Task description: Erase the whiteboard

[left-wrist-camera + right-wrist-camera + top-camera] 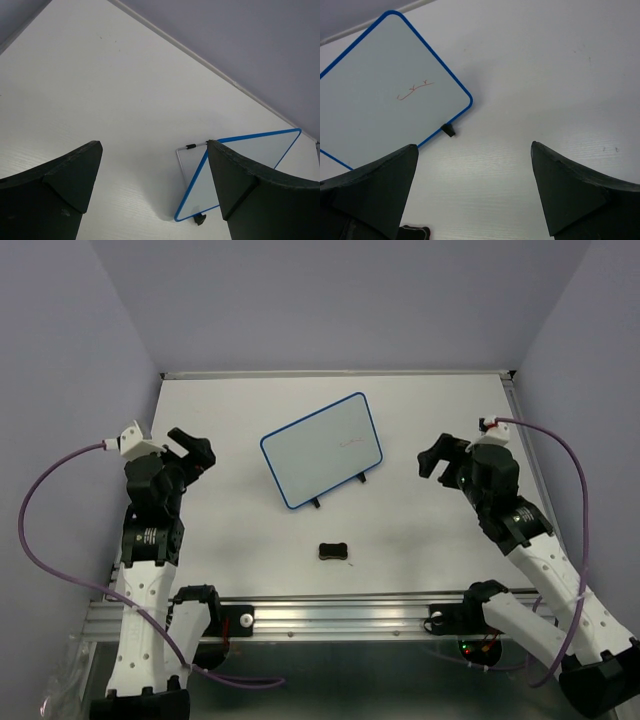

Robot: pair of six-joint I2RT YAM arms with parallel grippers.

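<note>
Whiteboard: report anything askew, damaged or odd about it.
The whiteboard stands propped on its black feet, turned at a slant to the edges of the table. A short red marker scribble sits on its face. The black eraser lies apart in front of it. Nothing looks broken or spilled.

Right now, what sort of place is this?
Probably a robot test cell: plain lavender walls around a white tabletop, an aluminium rail along its near edge, plus a small blue-framed whiteboard and black eraser block.
</note>
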